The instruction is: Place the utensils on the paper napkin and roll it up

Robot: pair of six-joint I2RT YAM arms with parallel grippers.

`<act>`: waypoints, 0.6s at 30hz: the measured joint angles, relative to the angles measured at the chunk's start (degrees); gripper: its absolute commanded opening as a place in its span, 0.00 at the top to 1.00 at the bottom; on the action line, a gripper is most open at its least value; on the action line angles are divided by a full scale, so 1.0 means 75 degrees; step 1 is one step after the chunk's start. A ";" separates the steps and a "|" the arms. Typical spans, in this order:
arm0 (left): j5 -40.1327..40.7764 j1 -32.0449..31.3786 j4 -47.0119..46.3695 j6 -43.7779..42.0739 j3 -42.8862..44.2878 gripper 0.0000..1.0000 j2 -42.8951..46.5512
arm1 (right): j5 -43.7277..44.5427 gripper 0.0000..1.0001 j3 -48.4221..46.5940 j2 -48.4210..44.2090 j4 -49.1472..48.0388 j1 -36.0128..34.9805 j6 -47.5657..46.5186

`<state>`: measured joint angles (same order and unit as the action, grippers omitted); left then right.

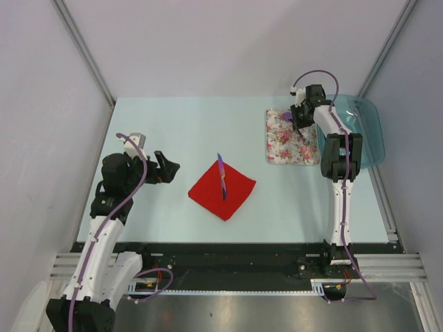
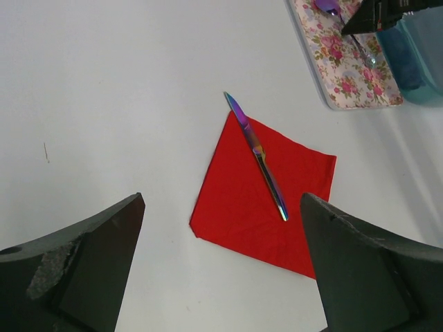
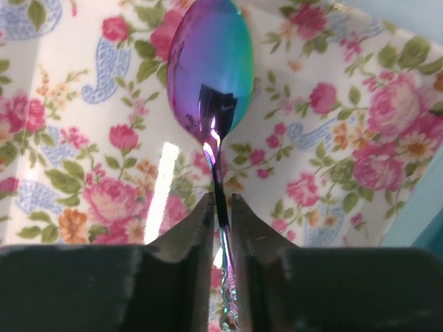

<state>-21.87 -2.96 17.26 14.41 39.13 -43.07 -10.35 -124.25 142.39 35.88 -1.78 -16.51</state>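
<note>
The red paper napkin (image 1: pixel 223 188) (image 2: pixel 263 200) lies like a diamond mid-table. One utensil, a slim iridescent knife (image 1: pixel 221 176) (image 2: pixel 257 153), rests along it with its tip past the far corner. A second utensil, an iridescent purple-blue spoon (image 3: pixel 211 66) (image 1: pixel 286 115), lies on the floral square (image 1: pixel 291 149). My right gripper (image 3: pixel 220 200) (image 1: pixel 299 119) is down on it, jaws pinched on the spoon's thin neck just below the bowl. Left of the napkin, my left gripper (image 1: pixel 169 168) (image 2: pixel 221 199) hangs wide open with nothing between its fingers.
A teal translucent bin (image 1: pixel 367 131) (image 2: pixel 422 62) stands at the far right edge, right beside the floral square (image 2: pixel 346 76) (image 3: pixel 346 138). Grey walls close in the table on the left, back and right.
</note>
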 measured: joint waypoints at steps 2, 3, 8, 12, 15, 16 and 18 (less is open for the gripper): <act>0.0038 0.0000 0.0006 0.0003 0.0064 0.00 0.0015 | -0.0038 1.00 0.0274 -0.0187 -0.0023 -0.0032 -0.0003; 0.0076 0.0000 0.0003 0.0000 0.0111 0.00 0.0032 | -0.0064 1.00 0.0414 -0.0289 0.0035 -0.0064 0.0003; 0.0344 0.0000 0.0032 -0.0073 0.0391 0.00 0.0294 | -0.0525 1.00 0.0764 -0.0886 0.0516 -0.0315 0.0038; 0.0271 0.0000 0.0102 -0.0187 0.1014 0.00 0.0370 | -0.1795 1.00 0.0819 -0.1929 0.0731 -0.0475 0.0420; -0.0114 0.0000 0.0000 -0.0166 0.1411 0.00 0.0516 | -0.3287 1.00 0.0836 -0.3080 0.0411 -0.0542 0.1218; -0.0376 0.0000 -0.0079 -0.0119 0.1495 0.00 0.0589 | -0.3847 1.00 0.0889 -0.3509 0.0079 -0.0554 0.1620; -0.0930 0.0003 -0.0431 0.0087 0.1568 0.00 0.0726 | -0.4913 1.00 0.1189 -0.4401 -0.0994 -0.0629 0.2879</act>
<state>-28.84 -2.94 14.02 15.07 50.89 -37.63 -47.20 -115.33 109.38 28.42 -6.50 5.08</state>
